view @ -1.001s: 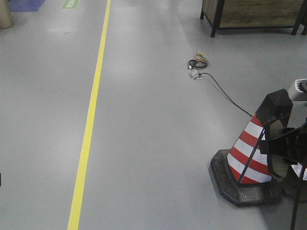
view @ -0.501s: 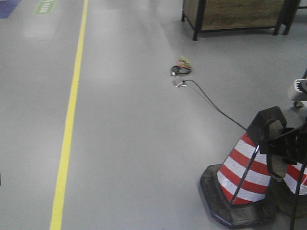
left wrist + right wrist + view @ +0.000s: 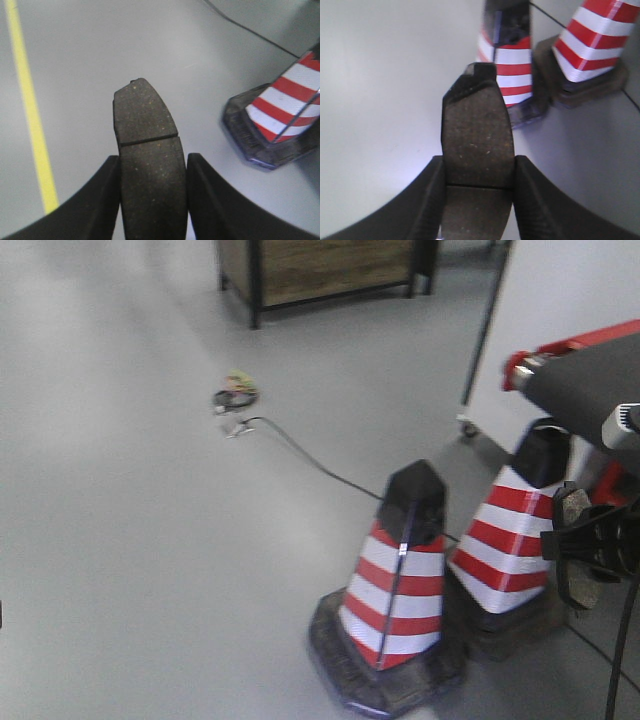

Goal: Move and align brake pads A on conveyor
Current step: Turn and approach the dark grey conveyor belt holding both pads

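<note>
swung round since a second ago, the front view now takes in the dark red-edged conveyor belt (image 3: 590, 380) beyond two red-and-white striped traffic cones (image 3: 400, 570). left pincer (image 3: 152, 160) grips a dark grey curved grooved brake pad (image 3: 145, 115) jutting beyond its tips; right pincer (image 3: 478, 161) is clenched on a second dark grey brake pad (image 3: 477, 115) likewise.

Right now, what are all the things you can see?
brake pads: two, dark grey, one in each claw
cones: two, red and white with black tops, side by side on the floor
cable: one, black, trailing behind the cones
cabinet: one, wooden with black legs, far back
conveyor: one, dark with red edge, right side
yellow line: one, on the floor
left claw: black, shut on a pad
right claw: black, shut on a pad
</note>
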`<state>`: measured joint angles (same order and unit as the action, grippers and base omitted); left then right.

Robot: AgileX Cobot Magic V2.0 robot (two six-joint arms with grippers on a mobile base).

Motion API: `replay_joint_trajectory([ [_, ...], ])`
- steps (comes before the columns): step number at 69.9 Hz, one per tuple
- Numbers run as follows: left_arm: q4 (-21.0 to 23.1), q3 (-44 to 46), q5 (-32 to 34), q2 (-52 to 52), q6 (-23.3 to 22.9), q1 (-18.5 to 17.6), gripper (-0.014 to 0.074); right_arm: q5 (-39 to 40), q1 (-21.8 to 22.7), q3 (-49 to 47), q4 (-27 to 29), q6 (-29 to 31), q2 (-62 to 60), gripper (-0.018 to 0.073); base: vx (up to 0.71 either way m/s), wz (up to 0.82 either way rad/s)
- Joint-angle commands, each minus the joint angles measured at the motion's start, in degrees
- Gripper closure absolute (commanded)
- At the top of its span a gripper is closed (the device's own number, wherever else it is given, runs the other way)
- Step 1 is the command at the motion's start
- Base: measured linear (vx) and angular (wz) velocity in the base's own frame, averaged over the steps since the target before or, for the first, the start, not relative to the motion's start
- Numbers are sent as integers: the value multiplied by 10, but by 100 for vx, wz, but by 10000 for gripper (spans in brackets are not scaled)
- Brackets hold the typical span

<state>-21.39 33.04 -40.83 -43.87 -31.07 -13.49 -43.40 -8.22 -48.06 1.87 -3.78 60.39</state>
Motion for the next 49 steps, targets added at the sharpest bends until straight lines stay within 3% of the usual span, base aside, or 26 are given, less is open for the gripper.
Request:
replay_joint_trajectory([
  [1,-12,16,39,2,0,-3,469,35,2,-17,0,0,-10,555,19,-75],
  [49,-12,16,39,2,0,-3,469,35,2,-17,0,0,-10,555,17,-66],
])
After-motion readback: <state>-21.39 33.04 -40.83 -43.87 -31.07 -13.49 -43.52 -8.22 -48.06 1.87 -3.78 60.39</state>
